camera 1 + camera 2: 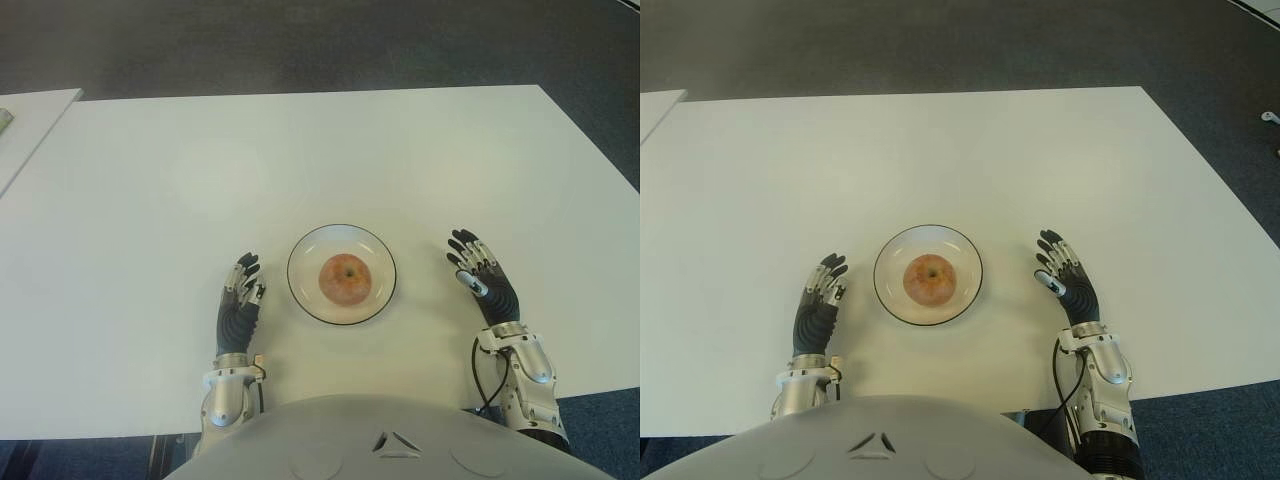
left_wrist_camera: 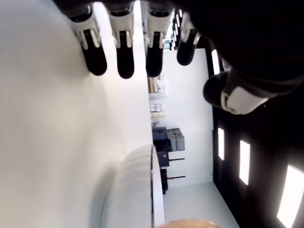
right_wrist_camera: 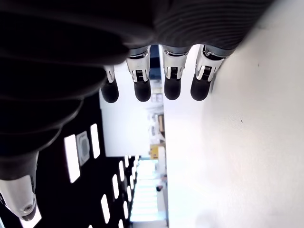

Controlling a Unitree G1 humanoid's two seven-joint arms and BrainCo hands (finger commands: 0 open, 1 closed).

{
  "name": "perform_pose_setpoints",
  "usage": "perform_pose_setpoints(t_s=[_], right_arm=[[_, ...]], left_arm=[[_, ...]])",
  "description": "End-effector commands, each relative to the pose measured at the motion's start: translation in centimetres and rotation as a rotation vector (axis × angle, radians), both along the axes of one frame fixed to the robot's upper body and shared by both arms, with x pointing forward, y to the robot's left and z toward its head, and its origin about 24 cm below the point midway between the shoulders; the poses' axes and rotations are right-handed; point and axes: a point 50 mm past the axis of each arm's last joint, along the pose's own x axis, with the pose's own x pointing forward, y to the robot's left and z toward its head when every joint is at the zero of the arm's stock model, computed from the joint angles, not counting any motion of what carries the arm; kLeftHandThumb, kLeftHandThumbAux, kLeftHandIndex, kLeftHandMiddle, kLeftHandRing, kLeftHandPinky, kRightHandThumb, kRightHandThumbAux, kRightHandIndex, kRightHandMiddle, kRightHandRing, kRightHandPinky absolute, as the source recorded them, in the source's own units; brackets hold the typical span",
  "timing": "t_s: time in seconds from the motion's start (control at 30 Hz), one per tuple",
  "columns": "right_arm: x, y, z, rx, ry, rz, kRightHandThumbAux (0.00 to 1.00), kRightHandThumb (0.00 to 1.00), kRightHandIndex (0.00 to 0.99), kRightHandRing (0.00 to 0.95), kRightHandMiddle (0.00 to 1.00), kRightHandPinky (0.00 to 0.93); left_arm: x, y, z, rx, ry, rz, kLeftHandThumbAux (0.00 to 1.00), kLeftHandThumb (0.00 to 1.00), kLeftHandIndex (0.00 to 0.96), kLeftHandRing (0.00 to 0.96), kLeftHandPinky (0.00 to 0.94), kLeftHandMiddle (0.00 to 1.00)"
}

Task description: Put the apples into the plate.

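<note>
in the left eye view one apple (image 1: 345, 278) sits in the middle of the plate (image 1: 303, 290) on the white desk (image 1: 300, 150). the left hand (image 1: 238, 310) shows beside the plate on its left, the right hand (image 1: 482, 280) on its right, both with fingers stretched out and holding nothing.

the right eye view shows the same layout; the robot's body cuts off the near desk edge.

in the left wrist view the fingers (image 2: 125, 57) extend straight over the desk, and beside the hand the plate's rim is only partly visible, the apple cut off at the frame edge.

in the right wrist view the fingers (image 3: 171, 80) are likewise straight and empty; neither plate nor apple appears.
</note>
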Motion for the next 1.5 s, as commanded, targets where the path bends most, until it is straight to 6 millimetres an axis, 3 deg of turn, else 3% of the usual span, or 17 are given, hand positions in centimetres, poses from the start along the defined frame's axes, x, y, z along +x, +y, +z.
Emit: perform_pose_setpoints(t_s=[0.03,0.23,0.5,0.63,0.87,1.5], right_arm=[[-1.4,0.3,-1.9,0.032,0.133,-0.018,0.598,0.211,0.09,0.049,0.089,0.062],[-1.5,0.6,-1.9,0.029,0.129,-0.019,0.589,0.212,0.096,0.046,0.09,0.069],[-1.5,0.9,-1.6,0.04,0.099,0.008,0.579,0.207,0.097,0.057,0.097,0.086],[-1.5,1.0,-1.5,0.044,0.087,0.022,0.589,0.201,0.09,0.06,0.093,0.088],[-1.1,1.4,-1.3,0.018,0.079,0.046,0.6,0.176,0.084,0.05,0.084,0.049],[-1.1,2.4,-1.4,0.022,0.105,0.083,0.636,0.143,0.054,0.015,0.037,0.025]], left_arm=[[-0.6,-0.8,-2.0,-0.003,0.056,-0.024,0.398,0.051,0.143,0.181,0.203,0.172],[-0.7,-1.5,-2.6,-0.003,0.027,-0.017,0.37,0.064,0.144,0.179,0.21,0.175],[-0.3,-2.5,-2.6,-0.019,-0.02,-0.035,0.411,0.078,0.171,0.228,0.273,0.224],[0.0,-2.4,-2.9,-0.019,-0.032,-0.032,0.437,0.075,0.191,0.231,0.274,0.228],[0.8,-1.5,-5.1,-0.036,0.023,-0.037,0.451,0.058,0.184,0.225,0.269,0.223],[0.9,-1.7,-5.3,-0.004,0.049,-0.062,0.448,0.049,0.139,0.229,0.296,0.21]])
